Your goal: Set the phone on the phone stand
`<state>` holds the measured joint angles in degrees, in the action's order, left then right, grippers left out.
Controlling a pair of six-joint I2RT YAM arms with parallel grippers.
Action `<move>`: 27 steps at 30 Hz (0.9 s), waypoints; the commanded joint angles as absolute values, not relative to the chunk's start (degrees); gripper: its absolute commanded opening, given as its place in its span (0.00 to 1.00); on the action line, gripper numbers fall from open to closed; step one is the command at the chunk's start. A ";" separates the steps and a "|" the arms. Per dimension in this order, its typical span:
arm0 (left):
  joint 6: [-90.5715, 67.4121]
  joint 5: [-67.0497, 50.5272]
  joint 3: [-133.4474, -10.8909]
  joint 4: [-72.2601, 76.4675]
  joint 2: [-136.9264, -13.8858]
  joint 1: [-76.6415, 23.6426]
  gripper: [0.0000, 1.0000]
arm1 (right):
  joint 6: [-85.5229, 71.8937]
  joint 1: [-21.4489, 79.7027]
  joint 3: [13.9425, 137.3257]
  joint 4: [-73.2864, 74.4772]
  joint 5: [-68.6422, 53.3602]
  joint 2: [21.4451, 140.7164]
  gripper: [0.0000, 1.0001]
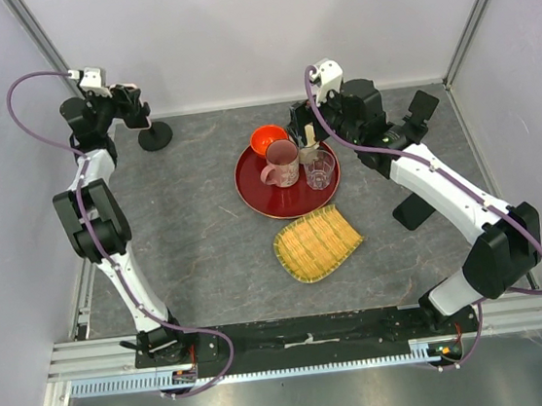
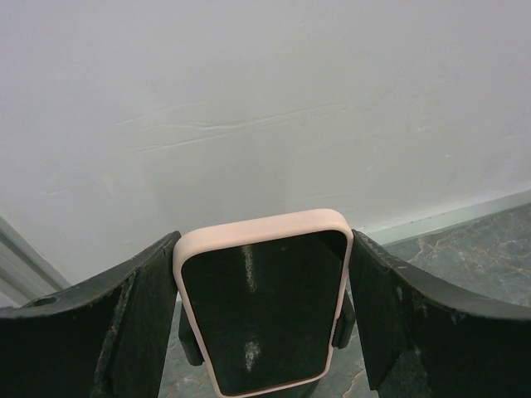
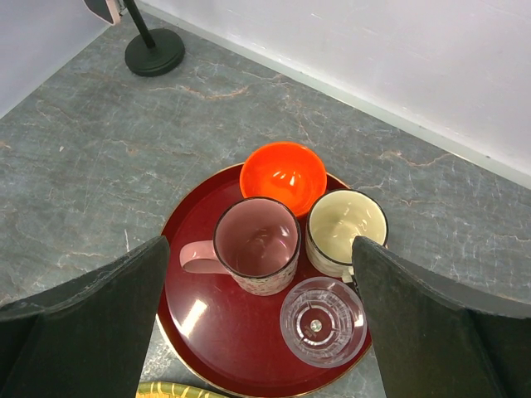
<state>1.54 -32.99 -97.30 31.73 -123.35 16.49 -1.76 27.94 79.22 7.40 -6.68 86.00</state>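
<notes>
The phone (image 2: 261, 319), in a pink case with a dark screen, stands upright between my left gripper's (image 2: 265, 240) fingers. Both fingers lie against its long edges, so the gripper is shut on it. Two small black side tabs of the phone stand (image 2: 342, 319) flank the phone's lower half, and the stand's dark body shows just under it. From above, my left gripper (image 1: 130, 103) hangs at the back left over the stand's round black base (image 1: 155, 136). My right gripper (image 3: 259, 249) is open above the red tray and holds nothing.
A red round tray (image 1: 255, 190) carries an orange bowl (image 1: 268, 141), a pink mug (image 1: 281, 163), a cream cup (image 3: 347, 228) and a clear glass (image 1: 319, 169). A woven bamboo tray (image 1: 317, 243) lies in front of it. A black block (image 1: 414, 209) sits at the right. Walls close in on three sides.
</notes>
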 commanded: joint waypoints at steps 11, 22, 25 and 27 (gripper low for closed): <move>6.24 -15.12 -98.53 28.21 -118.47 11.61 0.02 | -2.20 27.77 81.39 5.80 -7.47 84.82 0.98; 5.46 -13.11 -98.26 27.33 -118.92 11.34 0.20 | -1.67 27.77 80.95 5.80 -7.38 84.29 0.98; 3.61 -13.97 -97.38 27.51 -118.30 11.51 0.53 | -1.76 27.77 81.03 5.80 -7.56 84.37 0.98; 2.90 -14.76 -97.47 27.16 -117.78 11.60 0.90 | -1.84 27.77 81.04 5.71 -7.82 84.38 0.98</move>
<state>4.60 -15.88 -97.10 26.24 -121.56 10.87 -1.72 27.94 79.22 7.38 -6.72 85.97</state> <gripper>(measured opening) 0.807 0.982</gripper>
